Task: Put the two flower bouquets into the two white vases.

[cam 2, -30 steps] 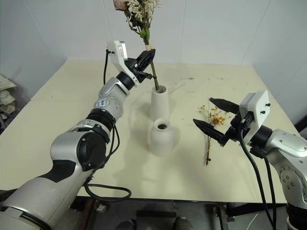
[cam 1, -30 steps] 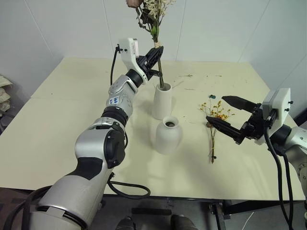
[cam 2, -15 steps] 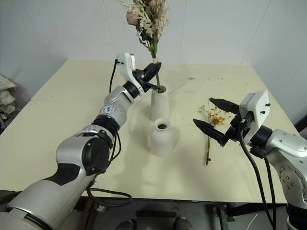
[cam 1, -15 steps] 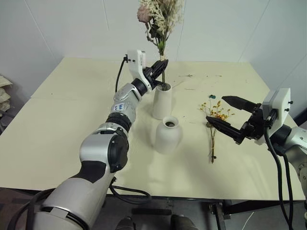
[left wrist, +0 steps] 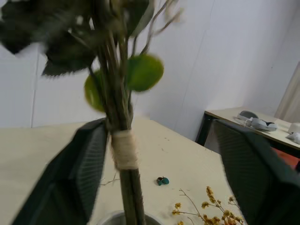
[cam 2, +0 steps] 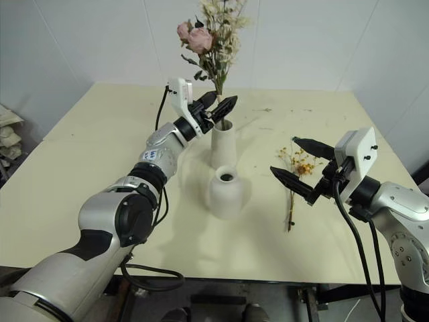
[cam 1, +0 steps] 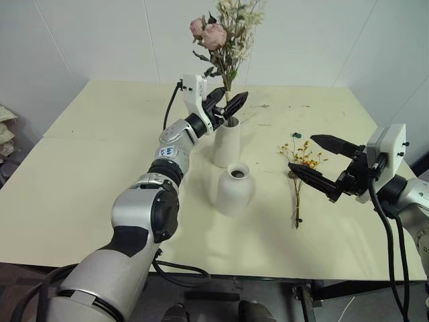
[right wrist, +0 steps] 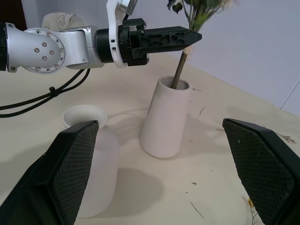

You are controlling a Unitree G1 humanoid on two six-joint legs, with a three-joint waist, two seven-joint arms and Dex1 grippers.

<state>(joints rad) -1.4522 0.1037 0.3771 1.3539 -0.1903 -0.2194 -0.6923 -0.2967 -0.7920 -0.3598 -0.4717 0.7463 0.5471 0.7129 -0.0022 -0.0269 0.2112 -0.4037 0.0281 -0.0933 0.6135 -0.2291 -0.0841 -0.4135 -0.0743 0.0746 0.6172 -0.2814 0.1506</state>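
The cream surface (cam 1: 100, 174) is seen to carry both vases near its middle and one loose bunch to the right of them. The larger bouquet (cam 1: 224, 33), with pink roses, pale grasses and green leaves, is stood upright in the taller slim vase (cam 1: 226, 141), its bound stems dropped into the mouth. The left claw (cam 1: 226, 106) is held just above that vase's rim with its black fingers spread wide on either side of the stems; in the left wrist view the twine-wrapped stem (left wrist: 124, 154) is seen between the two parted fingers, close beside one of them, and contact cannot be told. The shorter round-bellied vase (cam 1: 235, 189) is placed nearer than the tall one, just in front of it, and its dark mouth is open and empty. The right claw (cam 1: 320, 163) is held at the right, above the surface, its fingers spread wide with nothing between them. The smaller bouquet (cam 1: 299, 176), thin with tiny yellow-orange blossoms, is laid flat on the surface to the right of the round vase, its blossoms at the far end and its stem pointed to the near edge, just left of the right claw.
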